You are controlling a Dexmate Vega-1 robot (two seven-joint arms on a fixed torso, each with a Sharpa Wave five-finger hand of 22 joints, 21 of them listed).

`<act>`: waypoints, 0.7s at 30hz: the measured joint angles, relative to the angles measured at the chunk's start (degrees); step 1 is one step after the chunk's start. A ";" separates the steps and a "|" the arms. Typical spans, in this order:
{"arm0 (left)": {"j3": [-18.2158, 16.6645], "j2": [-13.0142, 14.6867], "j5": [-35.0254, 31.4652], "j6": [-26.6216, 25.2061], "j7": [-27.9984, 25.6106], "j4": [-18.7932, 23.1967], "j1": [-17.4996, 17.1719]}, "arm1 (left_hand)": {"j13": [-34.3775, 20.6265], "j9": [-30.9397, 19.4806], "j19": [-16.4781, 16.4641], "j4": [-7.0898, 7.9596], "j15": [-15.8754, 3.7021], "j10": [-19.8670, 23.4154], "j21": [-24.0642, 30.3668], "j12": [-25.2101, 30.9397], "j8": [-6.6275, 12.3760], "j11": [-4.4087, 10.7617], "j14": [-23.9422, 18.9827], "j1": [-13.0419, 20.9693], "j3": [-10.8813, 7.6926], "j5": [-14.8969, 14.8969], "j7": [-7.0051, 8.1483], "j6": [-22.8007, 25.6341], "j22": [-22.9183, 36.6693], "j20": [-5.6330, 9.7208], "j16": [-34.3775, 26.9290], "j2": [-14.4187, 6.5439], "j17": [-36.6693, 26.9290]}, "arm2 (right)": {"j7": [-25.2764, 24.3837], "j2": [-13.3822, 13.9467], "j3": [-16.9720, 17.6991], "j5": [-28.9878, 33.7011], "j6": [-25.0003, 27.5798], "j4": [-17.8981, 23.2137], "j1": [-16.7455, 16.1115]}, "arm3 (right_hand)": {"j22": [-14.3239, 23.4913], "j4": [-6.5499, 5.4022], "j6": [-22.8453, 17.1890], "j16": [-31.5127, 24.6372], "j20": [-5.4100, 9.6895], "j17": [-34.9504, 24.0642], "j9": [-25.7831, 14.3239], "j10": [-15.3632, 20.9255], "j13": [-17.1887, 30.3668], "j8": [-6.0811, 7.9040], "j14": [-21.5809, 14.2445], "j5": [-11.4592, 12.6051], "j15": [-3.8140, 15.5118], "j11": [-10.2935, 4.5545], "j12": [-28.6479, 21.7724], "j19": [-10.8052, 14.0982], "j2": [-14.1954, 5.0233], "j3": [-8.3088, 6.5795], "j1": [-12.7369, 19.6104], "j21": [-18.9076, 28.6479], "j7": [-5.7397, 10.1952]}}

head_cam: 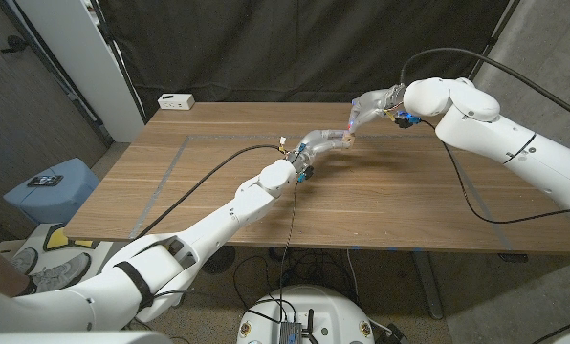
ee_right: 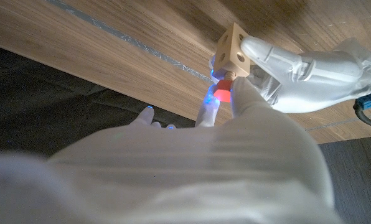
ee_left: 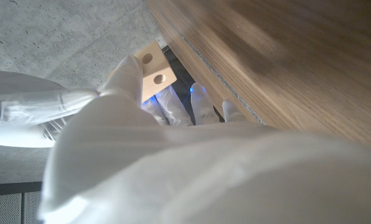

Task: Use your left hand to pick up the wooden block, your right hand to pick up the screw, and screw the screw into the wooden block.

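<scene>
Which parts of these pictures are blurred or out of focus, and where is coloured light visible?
Left wrist view: left hand blurred, wooden block sharper, blue glow beside it. Right wrist view: right hand blurred, blue and red glow under the block. Head view: evenly lit, sharp.

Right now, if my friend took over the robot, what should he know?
Left hand: holds the block up above the table.
Right hand: pinches the screw, its tip at the block's underside.
Done: both things are picked up and brought together.
Left: turn the screw into the block; how far it is in cannot be told.
</scene>
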State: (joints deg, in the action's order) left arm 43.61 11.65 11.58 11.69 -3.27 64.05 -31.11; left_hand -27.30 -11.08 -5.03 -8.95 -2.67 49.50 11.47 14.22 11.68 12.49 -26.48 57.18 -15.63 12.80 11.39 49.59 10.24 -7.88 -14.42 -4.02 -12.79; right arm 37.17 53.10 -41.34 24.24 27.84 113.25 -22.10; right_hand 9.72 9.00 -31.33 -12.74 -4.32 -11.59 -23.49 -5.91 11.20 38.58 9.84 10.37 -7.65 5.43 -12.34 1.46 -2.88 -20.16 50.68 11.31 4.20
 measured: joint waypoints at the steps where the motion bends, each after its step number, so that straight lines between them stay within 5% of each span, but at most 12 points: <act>1: 0.02 0.00 0.00 -0.05 -0.01 0.00 0.00 | 0.00 0.00 0.00 0.00 0.00 0.00 0.00 0.00 0.00 0.00 0.00 0.00 0.00 0.00 0.00 0.00 0.00 0.00 0.00 0.00 0.00 | -0.04 0.00 0.00 0.05 0.01 0.00 0.00 | 0.00 -0.10 0.00 0.00 -0.09 0.00 -0.04 0.12 0.00 0.06 0.00 0.00 0.00 -0.13 0.00 0.09 0.00 0.10 0.00 0.00 0.00; 21: 0.15 0.41 -0.06 -0.86 -0.07 1.57 -0.59 | 0.00 0.04 0.00 0.00 0.00 -0.01 0.00 0.00 -0.02 0.03 0.00 -0.02 0.00 -0.04 -0.03 -0.03 0.00 0.00 0.00 -0.06 -0.15 | -0.64 0.46 0.00 2.47 1.58 1.71 -1.12 | 0.00 -0.48 -1.43 -0.22 -0.30 -0.29 -1.43 2.24 0.00 2.20 -0.09 -0.22 0.52 -0.62 -0.47 0.92 0.00 0.79 0.00 0.00 0.62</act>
State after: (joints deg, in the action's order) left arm 43.76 12.05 11.51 10.83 -3.34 65.62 -31.70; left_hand -27.29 -11.04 -5.03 -8.95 -2.67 49.49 11.47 14.22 11.66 12.52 -26.48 57.16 -15.64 12.76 11.36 49.56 10.24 -7.88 -14.42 -4.08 -12.93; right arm 36.53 53.56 -41.35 26.71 29.43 114.96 -23.22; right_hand 9.72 8.52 -32.77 -12.96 -4.62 -11.88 -24.92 -3.67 11.21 40.77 9.75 10.15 -7.13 4.81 -12.81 2.38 -2.88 -19.37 50.68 11.31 4.82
